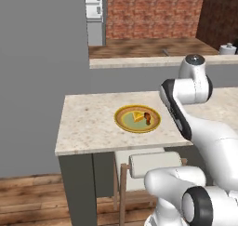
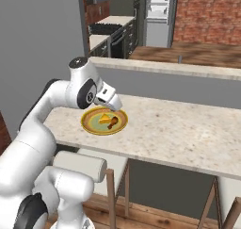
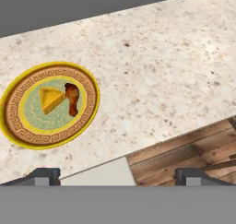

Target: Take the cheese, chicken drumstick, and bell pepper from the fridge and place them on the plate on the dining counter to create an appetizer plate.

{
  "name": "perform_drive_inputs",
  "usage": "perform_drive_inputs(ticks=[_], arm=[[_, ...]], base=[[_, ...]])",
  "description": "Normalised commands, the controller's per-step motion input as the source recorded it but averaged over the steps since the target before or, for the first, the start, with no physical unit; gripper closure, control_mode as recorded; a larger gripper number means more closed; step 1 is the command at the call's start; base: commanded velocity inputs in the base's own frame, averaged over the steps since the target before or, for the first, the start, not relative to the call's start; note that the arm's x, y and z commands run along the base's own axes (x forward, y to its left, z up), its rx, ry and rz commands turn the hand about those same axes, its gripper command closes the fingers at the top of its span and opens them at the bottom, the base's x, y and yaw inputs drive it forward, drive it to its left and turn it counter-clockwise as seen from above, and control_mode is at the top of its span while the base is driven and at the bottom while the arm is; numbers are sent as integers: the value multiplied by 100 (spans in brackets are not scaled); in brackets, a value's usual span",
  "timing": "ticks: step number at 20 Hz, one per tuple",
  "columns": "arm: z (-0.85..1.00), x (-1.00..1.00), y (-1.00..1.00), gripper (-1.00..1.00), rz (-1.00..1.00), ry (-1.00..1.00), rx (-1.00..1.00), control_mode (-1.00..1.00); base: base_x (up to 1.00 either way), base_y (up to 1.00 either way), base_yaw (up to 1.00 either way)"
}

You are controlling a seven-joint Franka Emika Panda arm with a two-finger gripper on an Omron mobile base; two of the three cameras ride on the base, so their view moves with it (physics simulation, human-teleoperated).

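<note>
Hand view: looks down on the desk, with the two dark finger tips of the jaws (image 3: pixel 118 174) standing far apart at the bottom edge and nothing between them.
Fridge: tall grey unit (image 2: pixel 157 16) at the far end of the room beside a brick wall; its door shows white shelves in the left base view (image 1: pixel 94 6).
Desk: long beige speckled stone slab (image 1: pixel 88 122) on a dark grey base, also plain in the right base view (image 2: pixel 179 134) and in the hand view (image 3: pixel 156 66).
Stool: pale seat on wooden legs (image 1: pixel 139 167) tucked under the near edge of the desk.
Plate: round dish with a yellow rim and pale green centre (image 1: pixel 137 118), lying flat on the desk near its left end; seen too at (image 2: pixel 104 121) and (image 3: pixel 50 104).
Cheese: yellow wedge (image 3: pixel 50 99) on the green centre of the plate, touching the drumstick.
Drumstick: brown piece (image 3: pixel 72 98) on the plate just beside the cheese, thicker end toward the rim.
Jaws: wide open and empty, held off to one side of the plate.
</note>
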Motion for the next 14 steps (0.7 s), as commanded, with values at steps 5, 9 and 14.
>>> perform_drive_inputs(ticks=[5, 9, 14], arm=[[26, -62, 8, -100, 1, -5, 0, -100], [7, -30, 0, -100, 0, -2, 0, 100], [0, 0, 0, -100, 0, 0, 0, 100]], base=[[0, 0, 0], [-34, -20, 0], [-53, -83, -2]])
